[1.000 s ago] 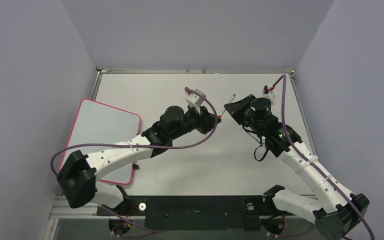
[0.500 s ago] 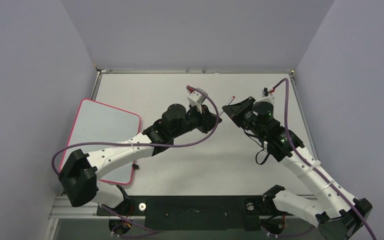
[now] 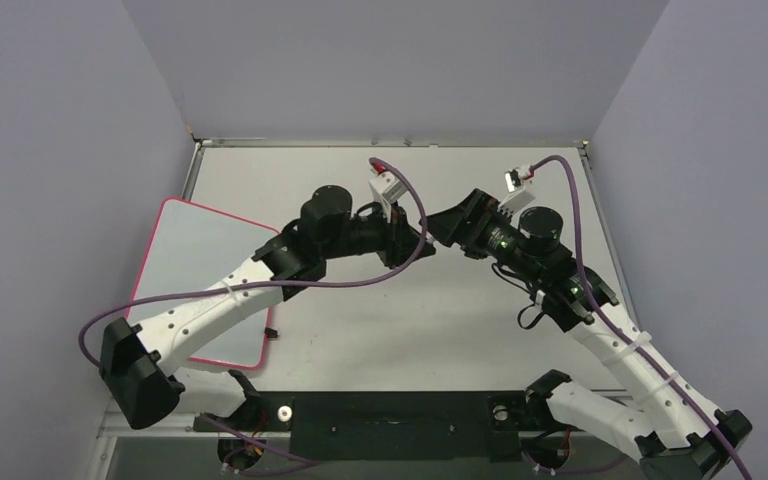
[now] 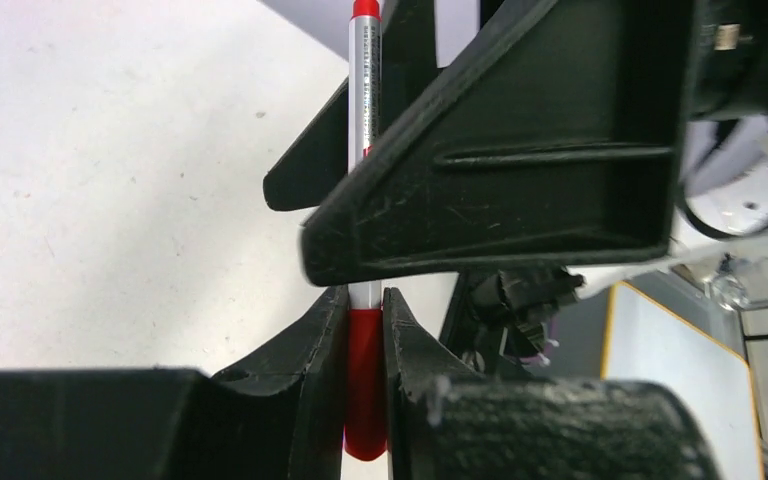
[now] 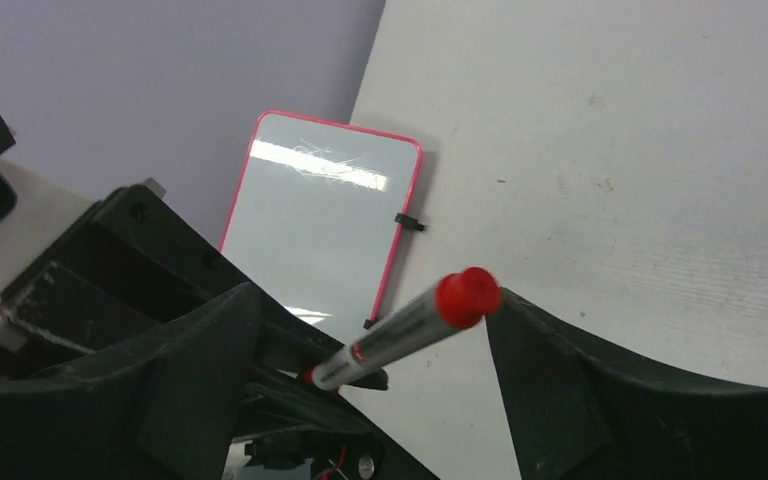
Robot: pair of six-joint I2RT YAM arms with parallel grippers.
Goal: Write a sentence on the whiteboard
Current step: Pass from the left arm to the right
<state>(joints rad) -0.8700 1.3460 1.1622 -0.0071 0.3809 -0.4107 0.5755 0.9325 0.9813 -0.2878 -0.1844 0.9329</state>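
Big pale grey bench (image 3: 440,330), with plain purple-grey walls (image 3: 390,60) on three sides. A few small specks and marks on the bench top.

On the left part of the bench, close to the left wall: the whiteboard (image 3: 195,265). Flat, white and shiny, with a thin pink-red rim and round corners. Bright glare across its top in the right wrist view, too washed out to tell any letters. Partly tucked under the left arm (image 3: 210,310).

Both arms bent in and reaching to the middle of the bench, claw to claw, up off the top. Left claw (image 4: 365,315) squeezed tight on the red end of a red pen (image 4: 364,90), with the silver body poking out toward the other arm. Right claw (image 5: 375,300) spread wide open, one finger on each side of the pen, gripping nothing.
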